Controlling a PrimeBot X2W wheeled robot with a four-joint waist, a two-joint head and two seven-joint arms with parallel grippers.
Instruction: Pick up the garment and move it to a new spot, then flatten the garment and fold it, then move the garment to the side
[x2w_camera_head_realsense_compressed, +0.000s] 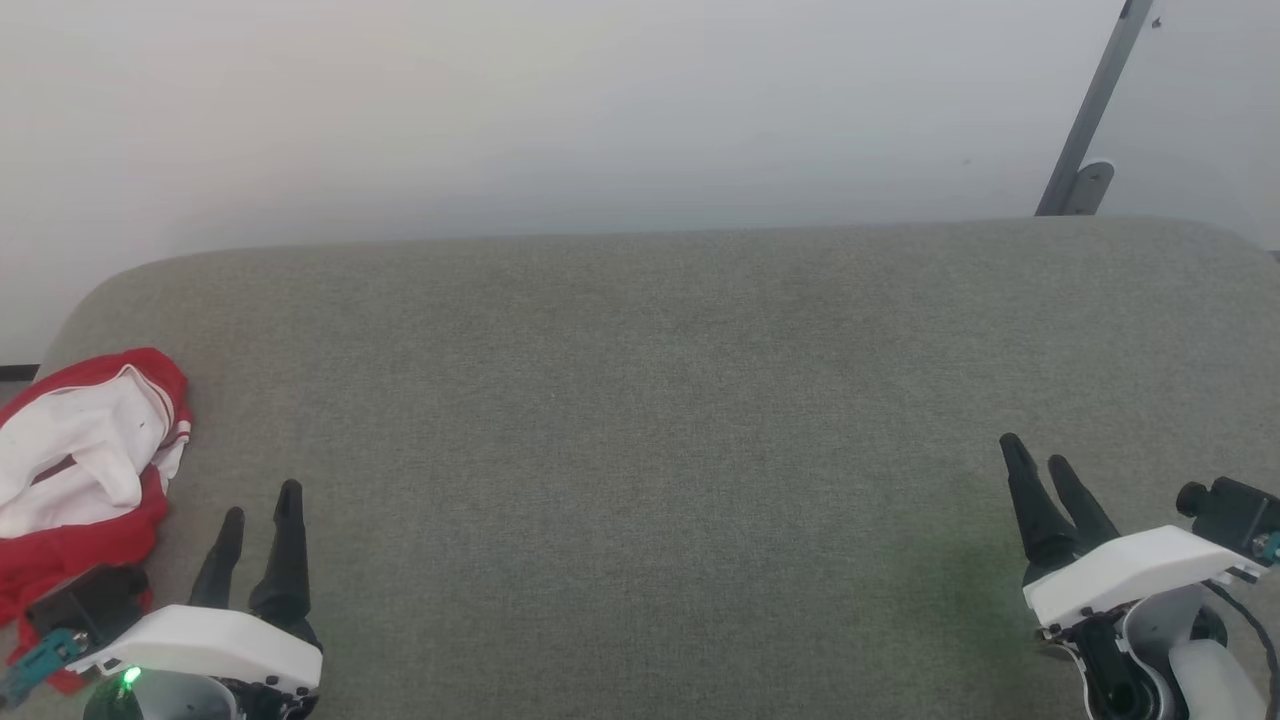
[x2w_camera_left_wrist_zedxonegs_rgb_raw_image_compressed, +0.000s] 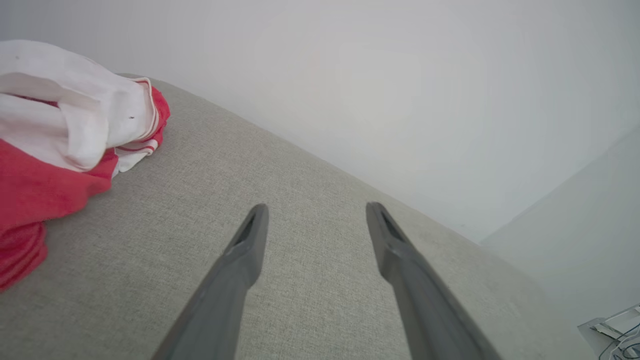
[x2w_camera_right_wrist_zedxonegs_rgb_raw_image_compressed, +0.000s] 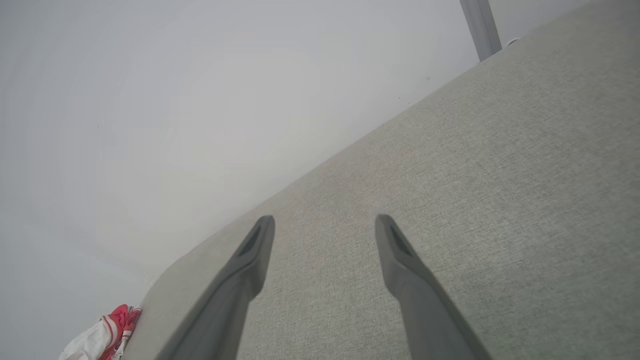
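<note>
The garment (x2w_camera_head_realsense_compressed: 85, 470) lies crumpled, red and white, at the left end of the grey cushion (x2w_camera_head_realsense_compressed: 640, 400). My left pincer (x2w_camera_head_realsense_compressed: 262, 500) hovers over the cushion just beside it, fingers spread, holding nothing. My right pincer (x2w_camera_head_realsense_compressed: 1033, 451), likewise spread and empty, hangs over the cushion's right end.

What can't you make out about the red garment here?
- Head view: the garment is cut by the left edge, lower part behind the wrist of the left gripper.
- Left wrist view: bunched folds hide its shape.
- Right wrist view: too small, cut by the bottom edge.
- Head view: grey pole runs off the top.
</note>
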